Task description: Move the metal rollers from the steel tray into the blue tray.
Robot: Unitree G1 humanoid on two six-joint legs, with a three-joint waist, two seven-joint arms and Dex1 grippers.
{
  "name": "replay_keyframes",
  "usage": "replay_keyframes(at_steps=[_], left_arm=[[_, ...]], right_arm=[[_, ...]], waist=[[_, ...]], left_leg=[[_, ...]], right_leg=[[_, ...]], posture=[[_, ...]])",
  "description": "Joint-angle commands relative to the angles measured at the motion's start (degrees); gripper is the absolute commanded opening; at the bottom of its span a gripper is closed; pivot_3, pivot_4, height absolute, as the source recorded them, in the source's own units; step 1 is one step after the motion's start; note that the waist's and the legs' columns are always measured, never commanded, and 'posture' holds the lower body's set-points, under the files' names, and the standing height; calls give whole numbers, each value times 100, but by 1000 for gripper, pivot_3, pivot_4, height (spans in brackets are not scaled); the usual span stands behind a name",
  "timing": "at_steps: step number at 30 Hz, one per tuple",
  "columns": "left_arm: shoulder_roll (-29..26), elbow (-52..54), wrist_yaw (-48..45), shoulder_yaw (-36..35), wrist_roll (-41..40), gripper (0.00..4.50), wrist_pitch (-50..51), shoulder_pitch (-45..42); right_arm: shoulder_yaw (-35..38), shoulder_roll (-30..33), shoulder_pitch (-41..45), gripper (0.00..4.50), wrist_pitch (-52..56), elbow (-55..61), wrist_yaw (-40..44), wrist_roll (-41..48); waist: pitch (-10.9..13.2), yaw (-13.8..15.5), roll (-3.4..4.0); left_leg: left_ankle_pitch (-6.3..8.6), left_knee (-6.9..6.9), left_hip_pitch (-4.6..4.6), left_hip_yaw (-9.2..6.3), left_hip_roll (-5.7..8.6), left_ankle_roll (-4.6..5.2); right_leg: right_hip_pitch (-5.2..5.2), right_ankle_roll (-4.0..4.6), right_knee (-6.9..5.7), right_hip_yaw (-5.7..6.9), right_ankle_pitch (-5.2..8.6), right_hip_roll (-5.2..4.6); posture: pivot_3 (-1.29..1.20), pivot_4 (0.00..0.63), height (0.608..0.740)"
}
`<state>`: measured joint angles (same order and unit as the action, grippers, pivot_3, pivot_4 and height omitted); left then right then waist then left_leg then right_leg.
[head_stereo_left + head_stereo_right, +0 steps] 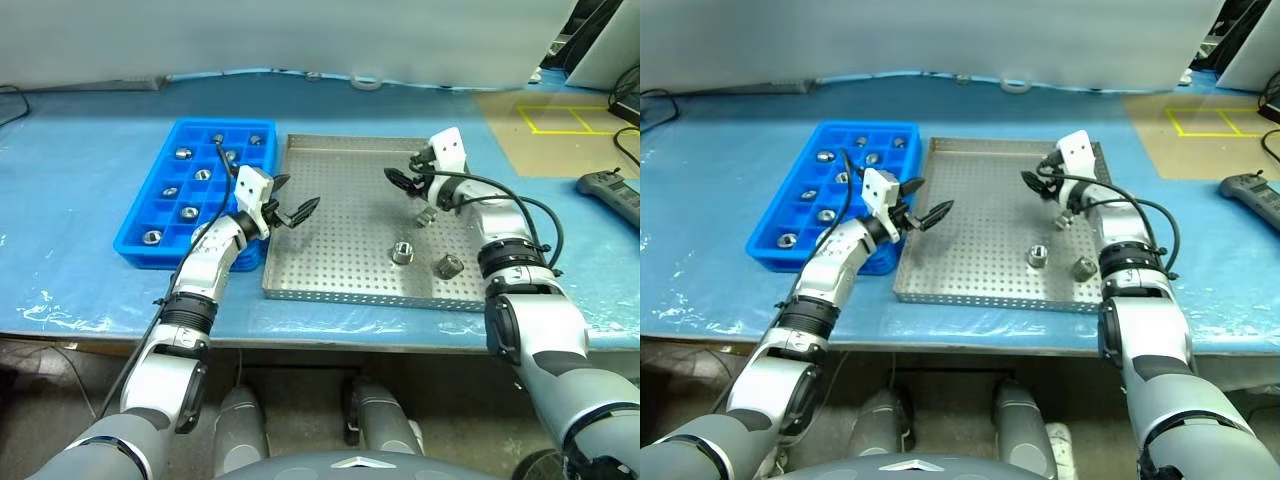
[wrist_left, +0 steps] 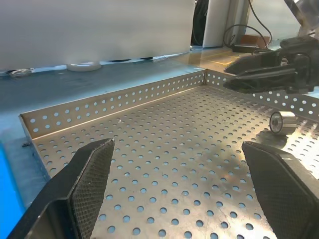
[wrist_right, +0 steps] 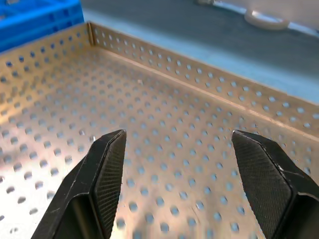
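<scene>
- Where the desk (image 1: 90,200) ends nearest me, its pale blue sheet runs bare along the front, a clear strip before both trays.
- Next comes the steel tray (image 1: 340,270), its low perforated front rim close to that strip; two metal rollers (image 1: 402,253) sit near its front right part, another (image 1: 448,265) beside the first, and a third (image 1: 426,215) lies farther back by my right wrist.
- My left pincer (image 1: 292,208) hangs over the steel tray's left edge, fingers spread wide apart, nothing between them; open perforated floor lies ahead of it.
- My right pincer (image 1: 402,181) hovers over the tray's right half, fingers apart and empty; the floor between both pincers is bare, with plenty of room.
- Just left of the steel tray, nearly touching it, sits the blue tray (image 1: 135,235), several compartments each holding one roller (image 1: 189,212).
- Farther off, past both trays, a white ring (image 1: 366,82) lies on the sheet near the back edge.
- At far right a dark handset (image 1: 612,190) rests on the desk, beyond it yellow tape lines (image 1: 560,118) on a brown part of the desk.
- No writing I can read anywhere.
</scene>
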<state>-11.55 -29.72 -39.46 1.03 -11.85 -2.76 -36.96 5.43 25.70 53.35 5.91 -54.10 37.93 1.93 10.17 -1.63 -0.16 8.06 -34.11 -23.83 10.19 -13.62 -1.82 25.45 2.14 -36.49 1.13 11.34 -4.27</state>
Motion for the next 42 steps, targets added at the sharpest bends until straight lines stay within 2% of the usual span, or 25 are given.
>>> replay_keyframes(at_steps=[1,8,17,20,22,24,30,34,38,42], left_arm=[[-20,173,21,-57,6,4500,-137,22],[-33,161,4,-46,51,4500,-128,63],[-54,129,-32,119,277,4500,-166,103],[-19,230,12,21,170,4500,-122,150],[25,316,88,-137,-2,4500,-69,162],[41,475,265,-366,-192,4500,3,172],[-213,994,1007,-790,-91,4500,20,533],[-344,1606,2031,-1390,-17,4500,109,865],[-415,2326,2889,-1944,74,4500,217,1449],[-450,3006,3425,-2236,202,4500,466,2106]], right_arm=[[-15,303,-148,3505,274,285,185,31],[-34,530,-525,3505,888,799,808,255],[-338,550,-852,3505,989,801,689,-78],[-308,584,-819,2910,930,794,780,0],[-264,519,-741,2223,933,846,873,113],[-170,314,-524,1643,909,903,968,321],[135,-549,364,1658,797,770,1311,1030],[92,-1308,1122,1658,562,133,1448,1153],[37,-2389,1935,1658,64,-664,1257,1056],[-285,-3103,2388,1658,-556,-1283,1076,598]], waist=[[0,7,0],[0,2,0],[0,-11,0],[0,-11,1],[0,-8,1],[0,-21,1],[1,-78,3],[1,82,3],[2,109,5],[2,367,5]], left_leg=[[2,-2,6,0,1,3],[4,-3,22,0,0,5],[6,-1,22,0,1,6],[6,0,21,0,4,7],[7,2,22,1,4,7],[7,5,21,1,3,7],[5,21,23,2,-4,3],[-6,67,24,1,-7,-15],[-8,107,18,0,-9,-19],[-5,140,-6,-2,-13,-21]], right_leg=[[-10,0,4,0,0,-1],[-25,-1,9,-1,-1,0],[-29,-2,18,0,0,-1],[-28,-2,20,-1,0,-3],[-30,-2,25,0,0,-3],[-29,-2,27,0,0,-3],[-10,-2,19,0,-1,3],[-7,0,37,17,0,2],[-7,3,77,30,0,3],[15,28,95,49,16,2]], posture=[[-385,150,740],[-397,150,740],[-389,150,740],[-373,150,740],[-354,150,740],[-340,150,740],[-206,150,740],[-92,150,740],[42,150,740],[135,150,740]])
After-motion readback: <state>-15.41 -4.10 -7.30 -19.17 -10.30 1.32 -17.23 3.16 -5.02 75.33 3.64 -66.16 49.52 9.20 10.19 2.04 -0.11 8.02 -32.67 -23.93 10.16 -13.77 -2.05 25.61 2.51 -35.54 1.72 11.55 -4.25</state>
